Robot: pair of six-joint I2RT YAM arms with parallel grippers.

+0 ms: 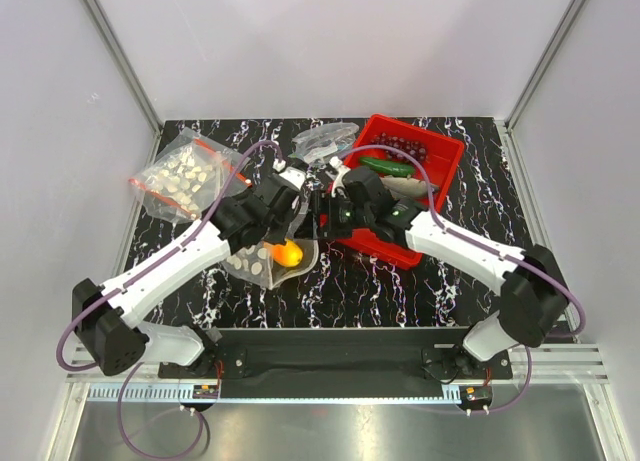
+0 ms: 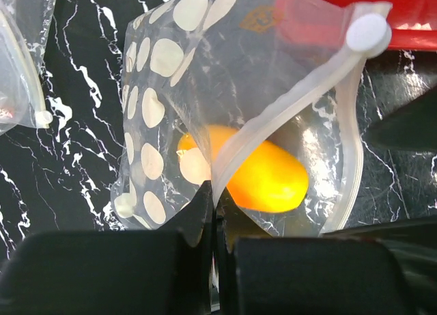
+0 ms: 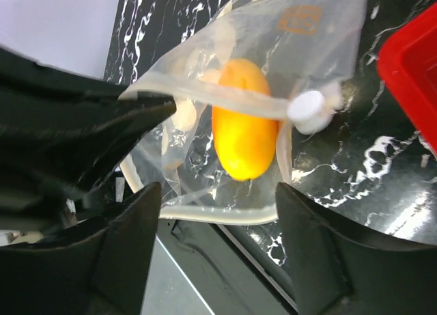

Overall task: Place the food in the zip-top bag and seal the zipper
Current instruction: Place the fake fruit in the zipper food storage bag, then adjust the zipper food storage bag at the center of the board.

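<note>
The clear dotted zip-top bag [image 1: 262,259] lies near the table's middle with the orange-yellow fruit [image 1: 289,252] inside it. My left gripper [image 2: 215,223] is shut on the bag's mouth edge, pinching the pale zipper strip [image 2: 287,106], which carries a white round slider [image 2: 367,33]. The strip looks whitish here, not red. My right gripper [image 3: 215,219] is open just over the bag's lower lip, with the fruit [image 3: 242,137] beyond it. The grape bunch [image 1: 400,146], cucumber [image 1: 388,167] and grey fish [image 1: 405,187] lie in the red tray [image 1: 445,176].
A second dotted bag [image 1: 185,176] with red strips lies at the far left. A smaller clear bag [image 1: 325,141] with greyish contents sits behind the grippers. The red tray's corner is close to the bag's slider [image 3: 306,108]. Both arms [image 1: 200,246] meet at the table's middle.
</note>
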